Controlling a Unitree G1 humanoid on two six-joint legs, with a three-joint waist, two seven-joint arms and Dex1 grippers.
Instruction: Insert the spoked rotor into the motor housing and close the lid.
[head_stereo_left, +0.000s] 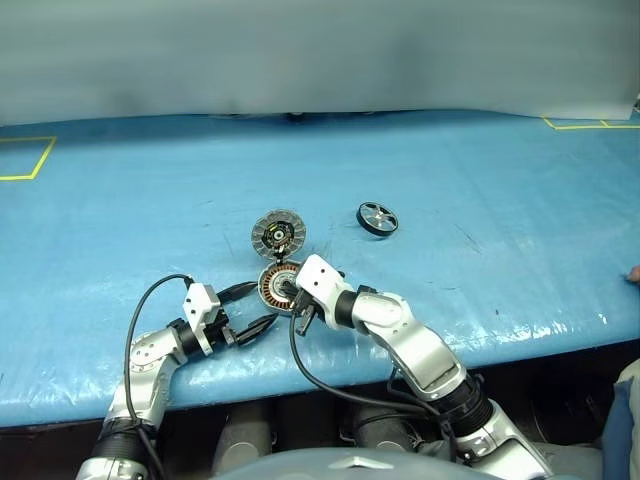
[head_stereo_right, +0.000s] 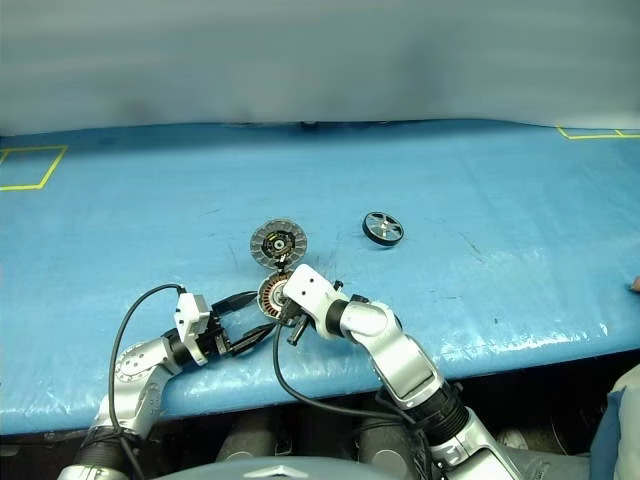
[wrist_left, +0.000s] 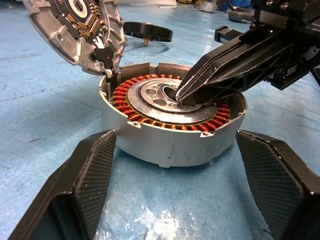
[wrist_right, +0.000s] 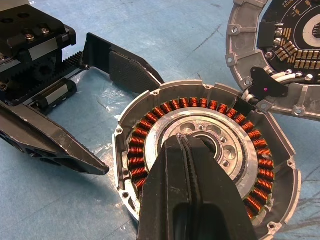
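The motor housing (head_stereo_left: 277, 288) sits on the blue table cover (head_stereo_left: 480, 260) near the front edge, its copper windings (wrist_right: 150, 125) exposed and its hinged lid (head_stereo_left: 278, 234) swung open just behind it, inner face up. The spoked rotor (head_stereo_left: 377, 218) lies apart on the cover, off to the right and farther back. The right gripper (wrist_right: 187, 150) has its fingers pressed together, tips resting at the housing's metal hub (wrist_left: 167, 97). The left gripper (head_stereo_left: 258, 305) stands spread wide beside the housing, gripping nothing. No brand, label or writing can be read on any part.
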